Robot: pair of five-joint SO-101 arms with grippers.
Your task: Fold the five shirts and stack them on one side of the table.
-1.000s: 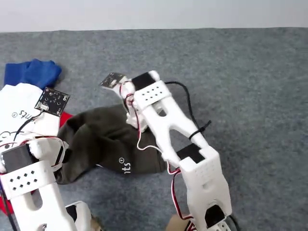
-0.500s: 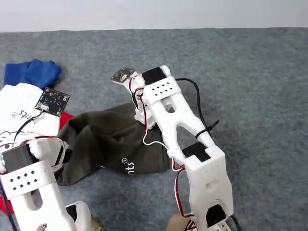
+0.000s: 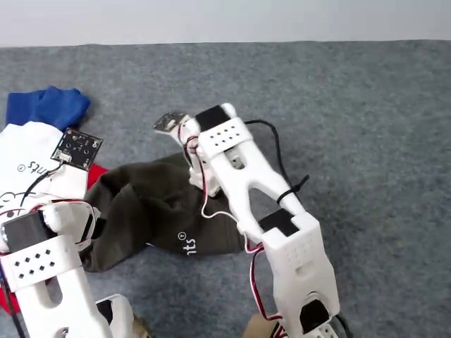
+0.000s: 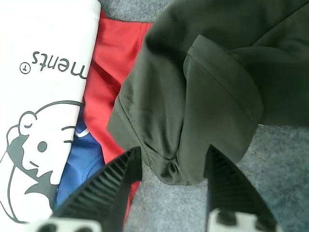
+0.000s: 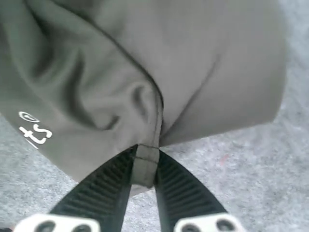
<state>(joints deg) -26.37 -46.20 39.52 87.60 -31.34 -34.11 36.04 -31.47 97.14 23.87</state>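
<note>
right tool: my right tool point(image 5: 146, 153) is clamped together on a hem fold of the olive shirt point(image 3: 151, 204), pinching the doubled edge between both pads.
left tool: my left tool point(image 4: 173, 152) stands apart, its fingers either side of a bunched sleeve end of the olive shirt point(image 4: 203, 82); i judge it has not yet gripped anything.
olive shirt: it lies crumpled near the middle of the grey tabletop point(image 3: 352, 105), with no flat panel or clean crease, so i judge its fold is barely begun.
pile at the side: the white shirt point(image 3: 25, 158) lies over the red shirt point(image 4: 116, 63), with the blue shirt point(image 3: 49, 105) beside and partly under them. they look heaped rather than squared, so i would not count them as a finished stack.
left to do: flatten and fold the olive shirt, then deal with the others and stack them all on one side. most of the task lies ahead, by my reading.
hard to make out: i count four shirts by colour; whether a fifth lies under the pile i cannot tell. the pile runs off the frame edge, and my right arm point(image 3: 239, 176) covers the spot where tool meets cloth in the high view.
</note>
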